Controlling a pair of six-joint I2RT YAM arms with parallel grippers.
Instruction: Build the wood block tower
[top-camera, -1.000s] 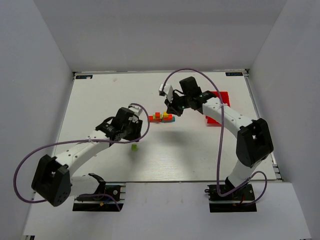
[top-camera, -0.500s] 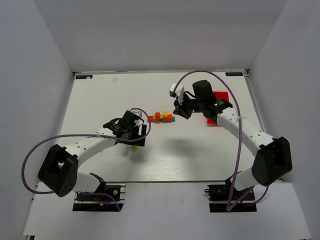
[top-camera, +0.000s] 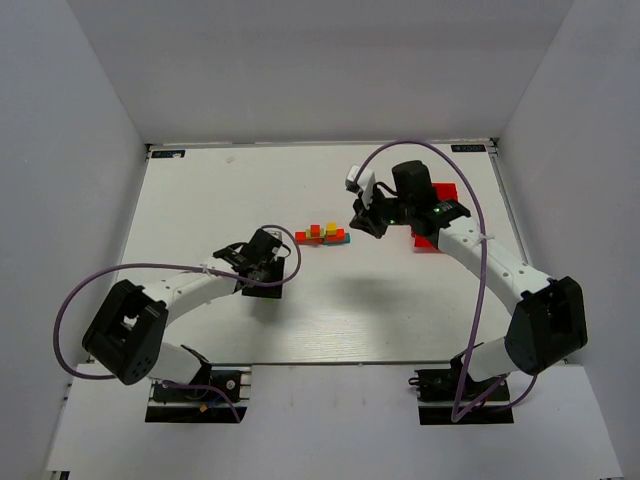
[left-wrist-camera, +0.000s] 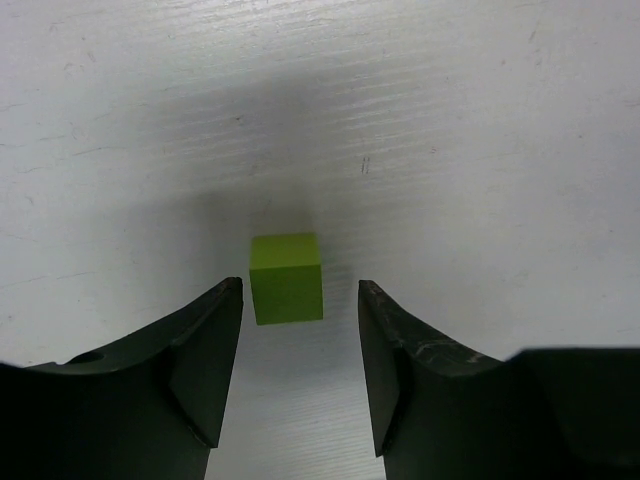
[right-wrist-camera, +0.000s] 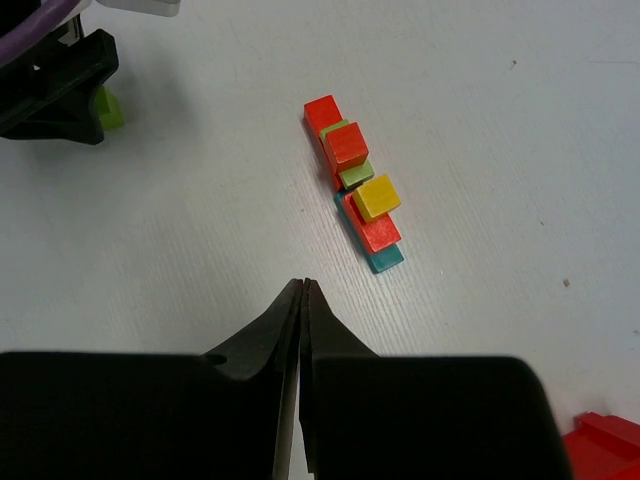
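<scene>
Grasping target: green cube (left-wrist-camera: 286, 278), loose on tabletop (left-wrist-camera: 480, 110), apart from tower (right-wrist-camera: 355, 190).
Left tool (left-wrist-camera: 300, 292): spread, low over cube, tips flanking it, no contact visible.
Right tool (right-wrist-camera: 302, 288): pressed together, empty, hovering near tower.
Advice: probably advance slightly, centre cube between tips, close squarely on flat faces to avoid twisting.

green cube (left-wrist-camera: 287, 278) hidden under left gripper (left-wrist-camera: 300, 290) from above; red tray (right-wrist-camera: 610, 450) cropped
</scene>
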